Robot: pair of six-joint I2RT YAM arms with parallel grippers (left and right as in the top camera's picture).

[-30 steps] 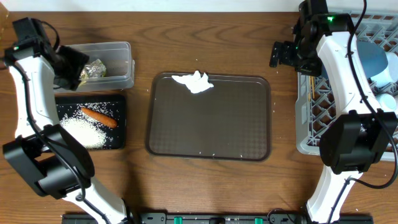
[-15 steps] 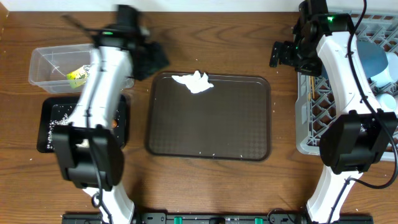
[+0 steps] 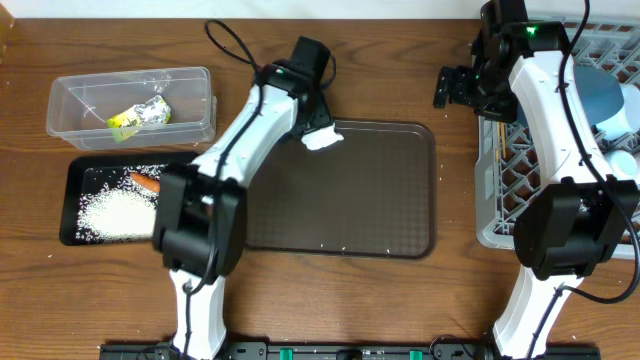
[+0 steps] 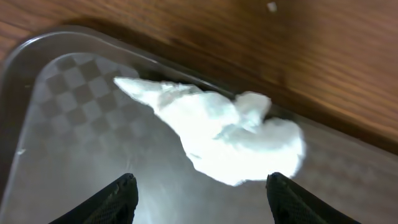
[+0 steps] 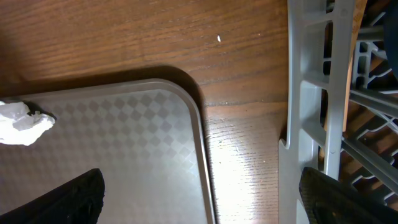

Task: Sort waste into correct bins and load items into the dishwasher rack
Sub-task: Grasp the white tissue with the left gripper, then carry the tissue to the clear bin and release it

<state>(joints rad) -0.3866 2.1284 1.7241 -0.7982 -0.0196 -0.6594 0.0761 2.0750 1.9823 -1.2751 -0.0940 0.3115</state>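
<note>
A crumpled white paper scrap (image 3: 322, 139) lies at the far edge of the brown serving tray (image 3: 340, 215); it lies in the middle of the left wrist view (image 4: 217, 134). My left gripper (image 4: 199, 190) is open just over the scrap, fingers either side, nothing held. The clear tub (image 3: 60, 100) holds silver foil (image 3: 153, 110) and a yellow-green wrapper (image 3: 120, 124). The black tray (image 3: 75, 180) holds white rice (image 3: 118, 212) and an orange stick (image 3: 145, 183). My right gripper (image 5: 199, 193) is open and empty over the gap between the brown tray and the grey rack (image 3: 500, 190).
The rack at the right holds a blue bowl (image 3: 603, 92) and a pale-blue piece (image 3: 622, 160). The right wrist view shows the brown tray's corner (image 5: 193, 106), the scrap (image 5: 22, 124) and the rack's wall (image 5: 311, 93). A few rice grains lie on the brown tray.
My left arm has swung from the clear tub at the far left across to the brown tray's far edge, over the white scrap. The right arm has not moved.
</note>
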